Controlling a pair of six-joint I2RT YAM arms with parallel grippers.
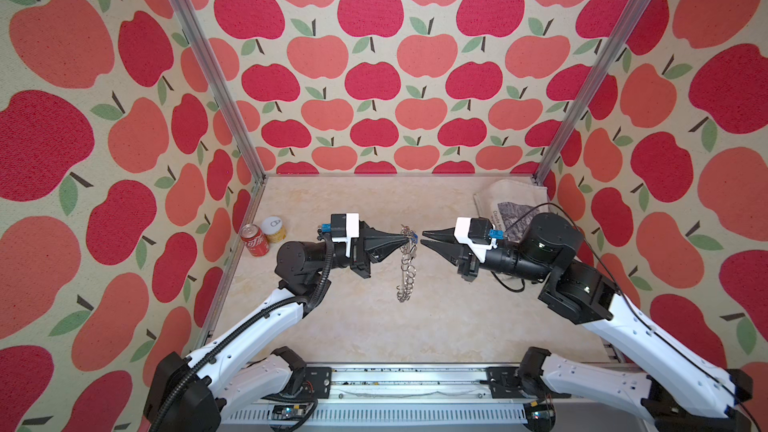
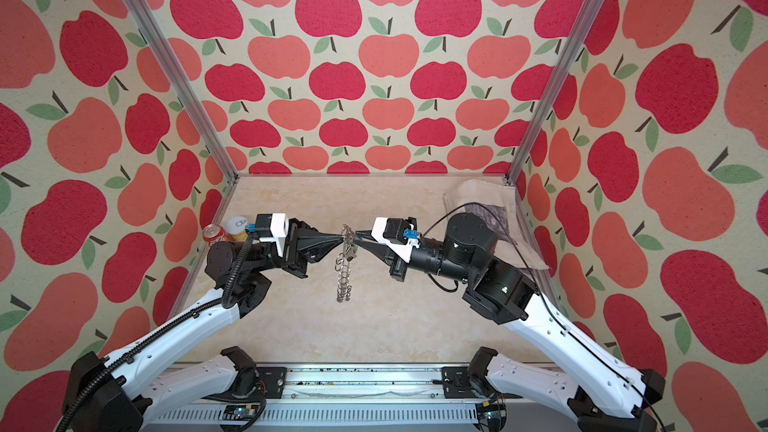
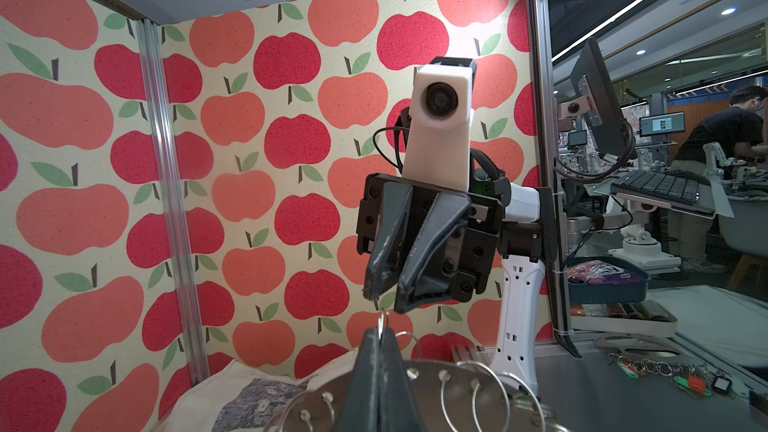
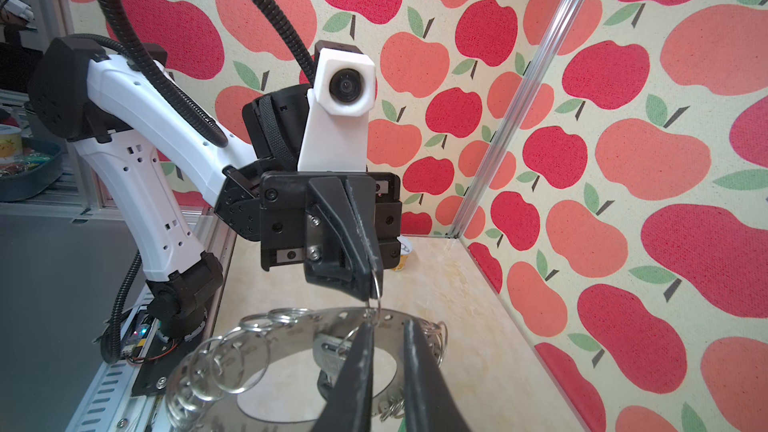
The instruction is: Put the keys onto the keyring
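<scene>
Currently keyring (image 1: 404, 274) hangs edge-on, long axis vertical; left claw (image 1: 404, 236) pinches it, right claw (image 1: 422, 238) slightly spread.

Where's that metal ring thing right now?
In both top views the keyring hangs edge-on at centre, its top pinched by the left pincer, with the right pincer close opposite.

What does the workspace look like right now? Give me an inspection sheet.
Surface: beige marbled tabletop.
Job's things: keyring held in the air, edge-on in both top views; a silver key seems to hang at it; second key not made out.
Clutter: red can, yellow can, printed cloth bag.
Grippers: left gripper shut on one wire ring of the keyring; right gripper open, tips close to that ring.
Cables: corrugated conduit on the left arm; thin black cable arcs over the right arm.
Surroundings: apple-print walls.
</scene>
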